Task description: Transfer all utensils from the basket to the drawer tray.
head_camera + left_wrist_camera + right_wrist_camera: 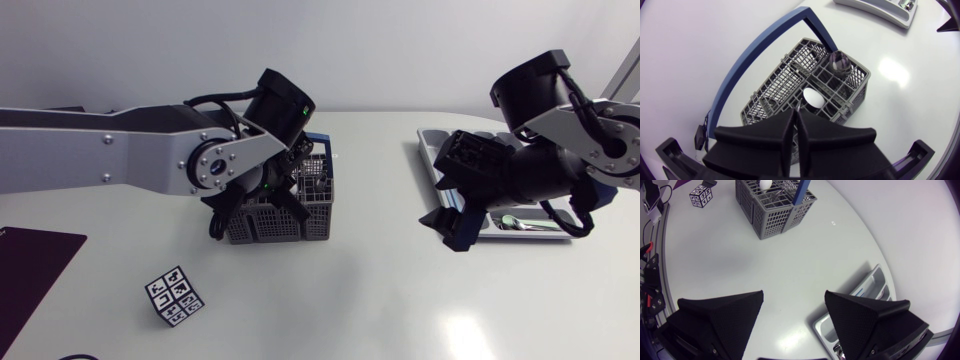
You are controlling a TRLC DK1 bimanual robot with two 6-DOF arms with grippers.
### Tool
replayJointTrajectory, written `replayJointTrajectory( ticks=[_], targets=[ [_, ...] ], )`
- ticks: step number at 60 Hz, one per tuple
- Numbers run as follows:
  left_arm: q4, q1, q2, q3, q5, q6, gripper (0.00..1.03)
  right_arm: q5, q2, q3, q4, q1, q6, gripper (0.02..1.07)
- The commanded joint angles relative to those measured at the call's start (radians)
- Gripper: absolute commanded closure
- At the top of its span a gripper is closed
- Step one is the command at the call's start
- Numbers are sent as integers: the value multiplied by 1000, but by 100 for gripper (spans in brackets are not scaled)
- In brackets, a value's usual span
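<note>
Grey mesh basket (270,228), left of centre: white spoon (813,96) stands upright inside, just ahead of left gripper (796,116), fingers pressed together. Right gripper (794,302), fingers spread wide, over drawer tray (875,280); left arm nearer.

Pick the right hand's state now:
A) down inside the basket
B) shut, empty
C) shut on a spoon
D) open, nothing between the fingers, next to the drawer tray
D: in the right wrist view the right hand has its fingers spread wide with only the table showing between them, and the drawer tray lies just beside it.
</note>
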Motion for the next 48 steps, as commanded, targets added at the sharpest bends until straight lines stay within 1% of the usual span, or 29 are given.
replayJointTrajectory(
  ticks=[1, 5, 7, 15, 27, 48],
  targets=[
    [-4, -9, -40, -12, -39, 30, 100, 0, -17, -30, -19, 13, 9, 18],
    [-4, -15, -56, -12, -54, 40, 100, 0, -25, -30, -20, 14, 9, 18],
    [-4, -24, -70, -14, -77, 53, 100, 0, -34, -30, -22, 17, 9, 18],
    [-3, -46, -112, -28, -126, 72, 100, 0, -54, -31, -22, 28, 13, 18],
    [2, -72, -162, -51, -172, 89, 100, -1, -77, -31, -19, 46, 33, 18],
    [22, -104, -280, -55, -172, 96, 100, -11, -131, -19, 9, 71, 82, 18]
  ],
)
